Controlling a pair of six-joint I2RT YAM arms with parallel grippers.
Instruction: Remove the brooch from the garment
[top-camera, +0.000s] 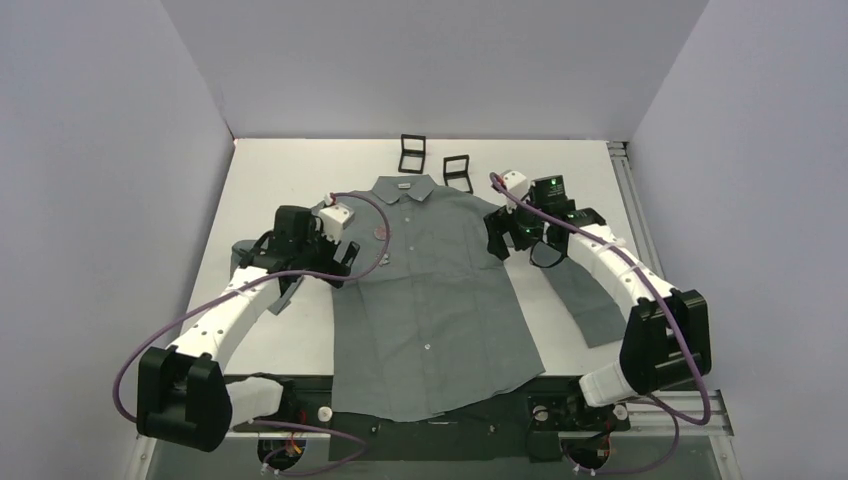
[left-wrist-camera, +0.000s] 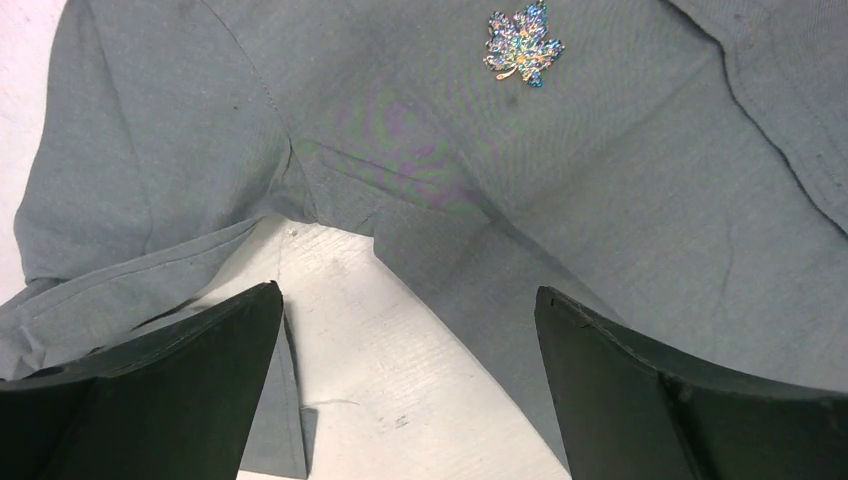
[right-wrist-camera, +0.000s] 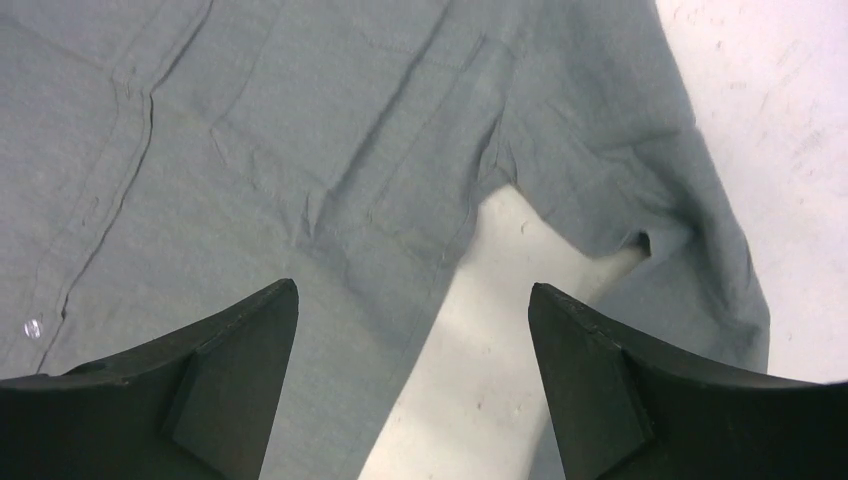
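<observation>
White surface (top-camera: 280, 180), scuffed in the wrist views, carried the garment (top-camera: 430, 300), which lay flat, front up, hem at the near edge. Left pincer (left-wrist-camera: 408, 300) hung jaws wide apart, gripping nothing, above one armpit. Right pincer (right-wrist-camera: 412, 295) was likewise apart and bare above the other. The brooch (left-wrist-camera: 523, 45) (leaf-shaped, glittery multicolour) sat pinned on the chest beyond the left pincer, untouched. Collar label (top-camera: 403, 184) was too small to read. A black square frame (top-camera: 412, 152) and a second frame (top-camera: 457, 171) stood past the collar. Plain pale walls (top-camera: 420, 60) enclosed three sides.
</observation>
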